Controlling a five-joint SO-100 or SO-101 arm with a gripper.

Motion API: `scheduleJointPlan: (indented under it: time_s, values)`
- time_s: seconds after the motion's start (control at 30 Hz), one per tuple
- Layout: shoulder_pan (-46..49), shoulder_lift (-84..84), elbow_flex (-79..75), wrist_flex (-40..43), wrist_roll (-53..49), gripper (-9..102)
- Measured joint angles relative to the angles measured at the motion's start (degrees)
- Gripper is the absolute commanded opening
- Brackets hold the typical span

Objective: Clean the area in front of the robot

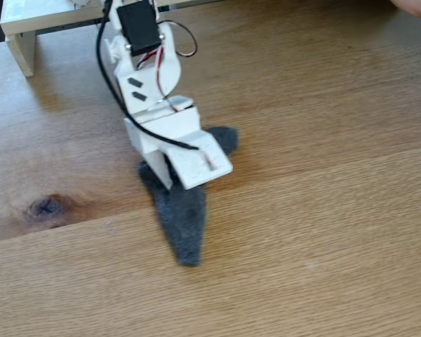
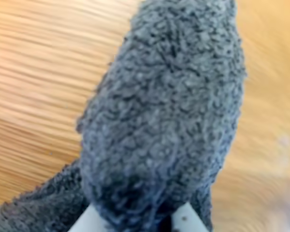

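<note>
Fixed view: oak-plank surface [image 1: 323,232] w/ dark knot [image 1: 45,206], jaws [image 1: 170,175] clamping grey cloth [image 1: 182,217].

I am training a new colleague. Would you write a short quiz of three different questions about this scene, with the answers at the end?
1. True or false: the dark grey cloth lies on the wooden surface under the gripper.
2. Multiple choice: in the fixed view, where is the dark knot in the wood compared with the cloth? A) to its left B) to its right C) under it
3. Short answer: in the wrist view, what sits between the two white jaw tips at the bottom edge?

Key:
1. True
2. A
3. The grey cloth; the jaws appear closed on it.
</note>
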Motion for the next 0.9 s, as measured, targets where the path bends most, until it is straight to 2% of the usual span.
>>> scheduleJointPlan:
  time_s: [0.1, 0.2, 0.33, 0.47, 0.57, 0.7, 0.9]
  values:
    - [1.49, 3.43, -0.35, 10.99, 0.53, 0]
    - [-0.97, 7.82, 0.26, 19.34, 1.67, 0]
    - [-10.11, 15.12, 4.83, 23.55, 3.6, 0]
    - [-20.74, 19.78, 10.37, 21.88, 6.5, 0]
    - [-24.43, 20.48, 14.77, 19.95, 8.17, 0]
    - [-22.68, 19.86, 20.3, 13.71, 8.7, 0]
    - [-14.68, 12.92, 23.55, 0.79, 4.83, 0]
